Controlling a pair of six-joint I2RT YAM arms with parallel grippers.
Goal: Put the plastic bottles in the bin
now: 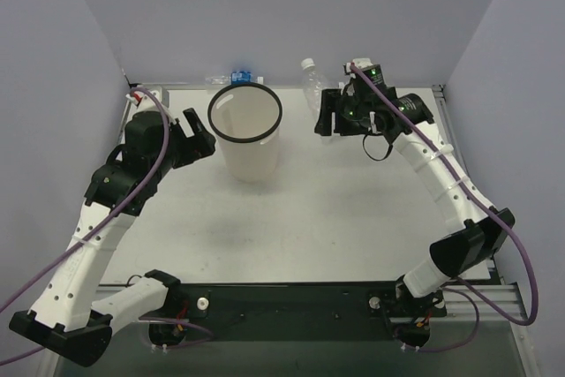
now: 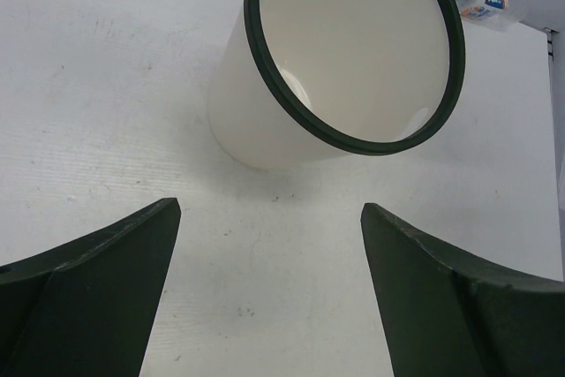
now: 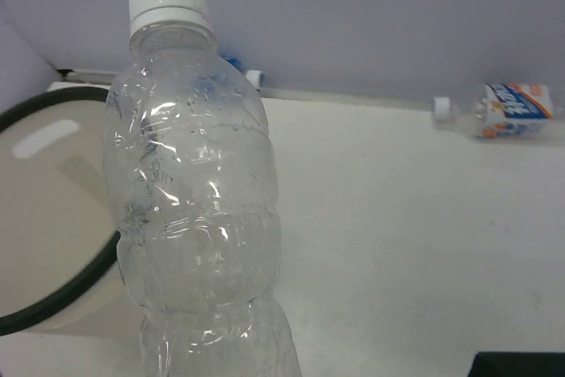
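Right hand (image 1: 327, 117) grips the plain bottle (image 3: 194, 218) upright beside the bin (image 1: 252, 162), apparently for carrying over its rim; left hand (image 2: 269, 209) stands open, empty.

Print on labelled bottle (image 3: 508, 112) blurred, nothing legible

Left arm (image 1: 97, 227), white links with black joints: runs up the left side, elbow bent, wrist turned right. Black two-finger left gripper (image 2: 271, 209): jaws spread wide, nothing between them. Right arm (image 1: 437, 174), same build: stretched along the right side, wrist turned left at far centre. Black right gripper (image 1: 327, 115): clamped on the lower body of a clear white-capped plastic bottle (image 3: 199, 200), cap up in the wrist view.
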